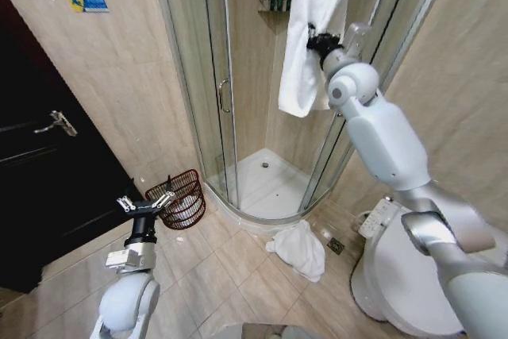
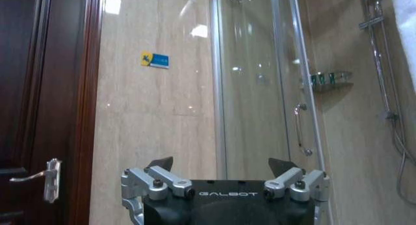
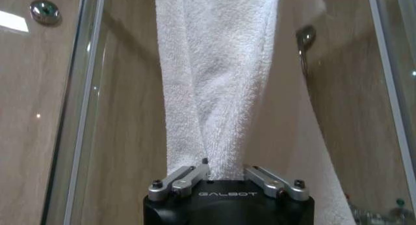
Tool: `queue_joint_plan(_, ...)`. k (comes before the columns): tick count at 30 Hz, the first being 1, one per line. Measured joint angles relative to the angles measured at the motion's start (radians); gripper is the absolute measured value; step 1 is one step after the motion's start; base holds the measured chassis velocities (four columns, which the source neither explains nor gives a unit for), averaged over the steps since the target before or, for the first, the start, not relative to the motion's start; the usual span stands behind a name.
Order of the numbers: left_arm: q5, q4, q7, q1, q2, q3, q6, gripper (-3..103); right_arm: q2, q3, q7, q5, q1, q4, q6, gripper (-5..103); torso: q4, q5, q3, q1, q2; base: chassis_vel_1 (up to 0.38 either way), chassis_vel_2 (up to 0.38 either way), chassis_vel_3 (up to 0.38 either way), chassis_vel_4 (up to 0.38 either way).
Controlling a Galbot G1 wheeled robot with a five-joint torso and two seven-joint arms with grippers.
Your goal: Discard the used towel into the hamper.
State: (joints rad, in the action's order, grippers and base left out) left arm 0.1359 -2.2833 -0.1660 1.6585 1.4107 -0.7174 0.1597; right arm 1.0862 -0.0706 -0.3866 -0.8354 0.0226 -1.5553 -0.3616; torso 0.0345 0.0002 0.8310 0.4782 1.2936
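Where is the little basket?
In the head view the hamper stands on the floor at the left, between the dark door and the shower's glass, just beyond the left gripper.

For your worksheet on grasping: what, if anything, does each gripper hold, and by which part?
The right gripper is shut on the hanging white towel, pinching its bunched middle. The left gripper, near the hamper, is open and holds nothing.

Tiled floor (image 1: 230,263) — hamper (image 1: 181,196), crumpled towel (image 1: 300,248)
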Motion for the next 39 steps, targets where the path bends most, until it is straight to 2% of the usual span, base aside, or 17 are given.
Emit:
queue_joint_plan(14,-0.015,0.012,0.0,-0.011,0.007,0.021,0.0,99,-0.004,0.024,0.003,0.04,-0.135,-0.056,0.018,7,0.0,-0.0001,0.0,0.0,0.0,0.0,0.0,0.0,0.0)
queue_joint_plan(39,-0.035,0.009,-0.001,-0.013,0.027,0.05,0.0,99,-0.002,0.066,-0.018,0.085,-0.287,-0.124,0.03,7,0.0,-0.0001,0.0,0.0,0.0,0.0,0.0,0.0,0.0)
